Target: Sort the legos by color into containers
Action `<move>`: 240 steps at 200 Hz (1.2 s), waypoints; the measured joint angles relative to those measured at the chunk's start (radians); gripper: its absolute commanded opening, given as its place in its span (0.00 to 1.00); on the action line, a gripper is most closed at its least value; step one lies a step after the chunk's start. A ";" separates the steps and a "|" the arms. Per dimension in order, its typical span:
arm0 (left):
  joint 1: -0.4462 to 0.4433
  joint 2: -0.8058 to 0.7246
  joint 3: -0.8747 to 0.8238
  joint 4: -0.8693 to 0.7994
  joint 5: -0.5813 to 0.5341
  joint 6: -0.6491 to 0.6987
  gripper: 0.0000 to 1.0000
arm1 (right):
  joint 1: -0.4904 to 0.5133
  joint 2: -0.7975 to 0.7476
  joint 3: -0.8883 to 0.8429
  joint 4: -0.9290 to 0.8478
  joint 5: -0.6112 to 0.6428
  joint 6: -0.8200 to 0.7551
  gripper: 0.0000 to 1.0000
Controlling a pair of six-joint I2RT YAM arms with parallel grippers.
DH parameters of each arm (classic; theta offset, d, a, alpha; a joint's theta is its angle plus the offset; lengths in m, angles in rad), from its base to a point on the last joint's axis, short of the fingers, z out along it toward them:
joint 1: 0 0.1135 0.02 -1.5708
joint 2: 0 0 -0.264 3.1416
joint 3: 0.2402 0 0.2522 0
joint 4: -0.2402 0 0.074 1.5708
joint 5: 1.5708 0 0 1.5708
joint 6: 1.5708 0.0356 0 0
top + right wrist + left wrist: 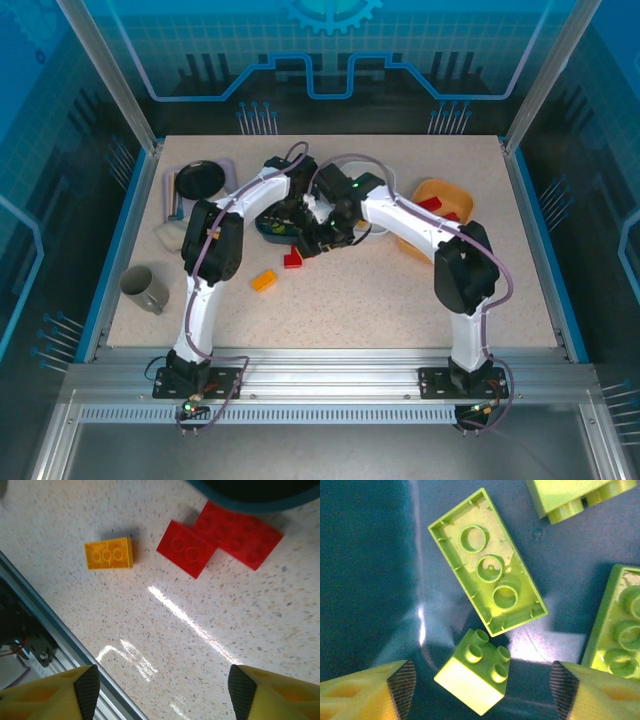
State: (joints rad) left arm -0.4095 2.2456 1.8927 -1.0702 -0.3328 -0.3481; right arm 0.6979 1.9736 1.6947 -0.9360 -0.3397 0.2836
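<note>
Two-arm colour sorting, deposit stage. The left gripper (481,690) hangs over the floor of the teal tray (370,555) with its jaws wide apart and nothing clamped. A small lime-green brick (475,677) lies free between the pads, touching neither. The step in hand is judged to be the withdrawal after a drop. It is best done as a straight lift with the jaws held wide, so that no pad drags the brick. The right gripper (161,690) hovers over the bare table (210,630), likewise open and empty. Its likely targets are two red bricks (187,547) at 1 o'clock, which touch, the farther one lying at the tray's rim. The nearer one should be taken first, with the jaws across its short sides. An orange-yellow brick (109,553) lies well apart at 11 o'clock.

The small brick is two-by-two, studs up and glossy. At its 12 o'clock a long lime-green brick (487,562) lies hollow side up, showing three round tubes. More green bricks lie at 1 and 3 o'clock.
</note>
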 measured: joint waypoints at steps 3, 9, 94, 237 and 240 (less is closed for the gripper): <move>0.000 -0.005 0.000 -0.001 0.001 -0.005 0.78 | 0.006 0.004 0.000 0.001 0.005 0.000 0.77; 0.000 -0.016 0.000 -0.003 0.005 -0.015 0.78 | 0.020 0.013 0.000 0.006 0.018 0.006 0.79; 0.061 -0.564 -0.325 0.046 0.009 -0.287 0.86 | 0.174 0.105 0.021 0.075 0.222 0.241 0.92; 0.051 -1.143 -0.725 -0.003 0.051 -0.440 0.86 | 0.196 0.312 0.140 0.127 0.481 0.591 0.81; 0.051 -1.143 -0.725 -0.002 0.051 -0.440 0.86 | 0.197 0.314 0.143 0.122 0.484 0.596 0.80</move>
State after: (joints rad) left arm -0.3580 1.1030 1.1679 -1.0725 -0.2813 -0.7883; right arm 0.8948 2.2879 1.8381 -0.8135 0.1444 0.8799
